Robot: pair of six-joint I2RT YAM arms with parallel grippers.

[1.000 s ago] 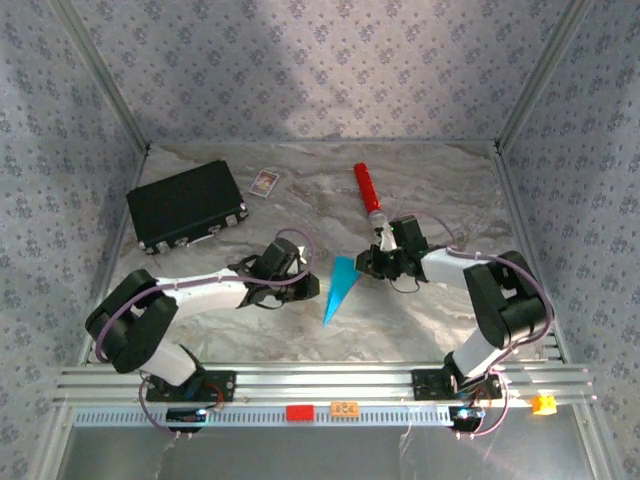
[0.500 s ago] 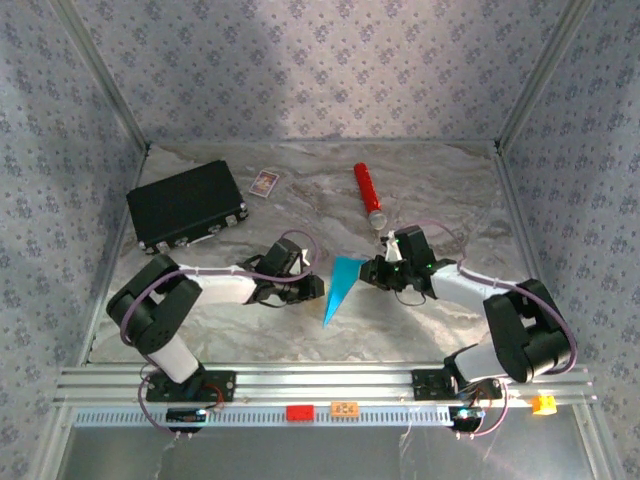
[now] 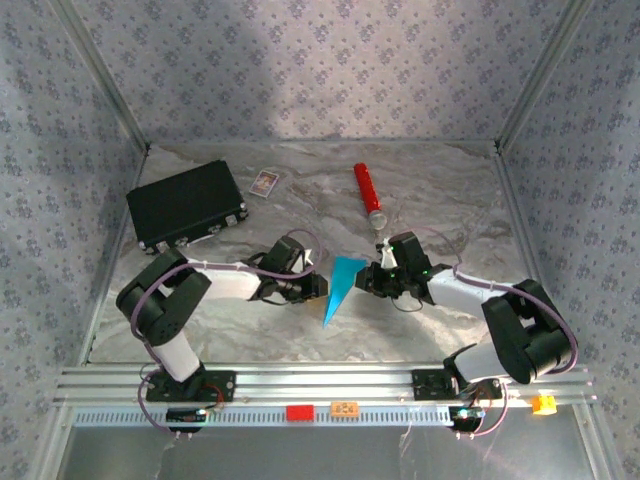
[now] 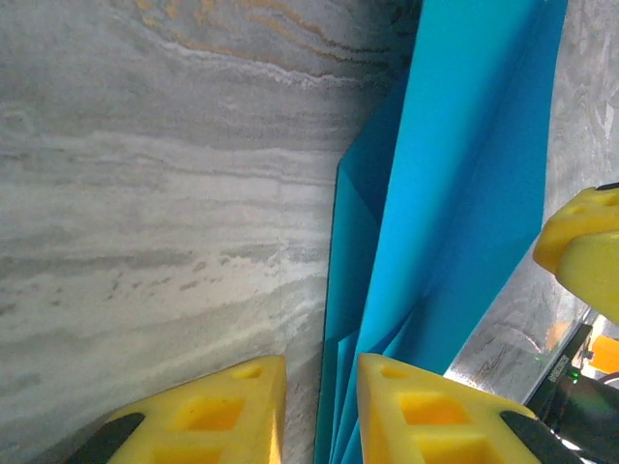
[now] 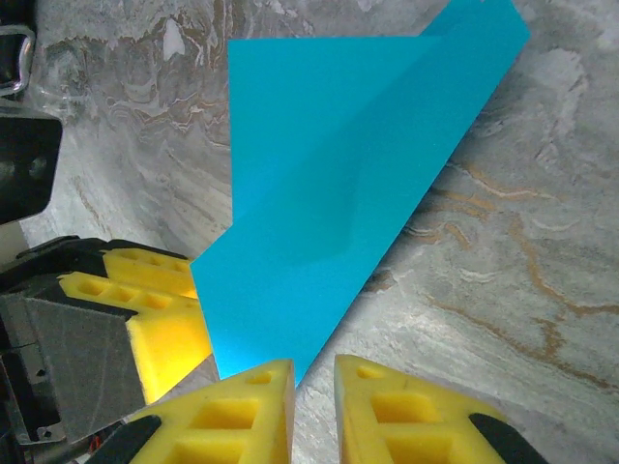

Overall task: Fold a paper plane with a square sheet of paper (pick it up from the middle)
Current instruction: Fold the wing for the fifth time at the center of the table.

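The square sheet of paper, folded into a slim cyan-blue paper plane [image 3: 338, 288], lies flat on the marble table with its point toward the near edge. My left gripper [image 3: 316, 290] is at its left edge. In the left wrist view the jaws [image 4: 322, 372] stand slightly apart, with the folded layers [image 4: 455, 174] running between them beside the right finger [image 4: 416, 406]. My right gripper [image 3: 364, 280] faces it from the right. Its jaws [image 5: 314, 372] are narrowly apart over bare table, and a corner of the paper [image 5: 338, 184] ends at the left finger [image 5: 242, 411].
A black case [image 3: 186, 205] lies at the back left, with a small white card [image 3: 264, 182] beside it. A red cylinder [image 3: 367, 192] lies behind the right gripper. Aluminium rails [image 3: 320, 380] run along the near edge, and patterned walls enclose the table.
Both grippers have opened a little and edged closer to the paper's wide end. The left arm has stretched lower over the table. The paper has stayed in place.
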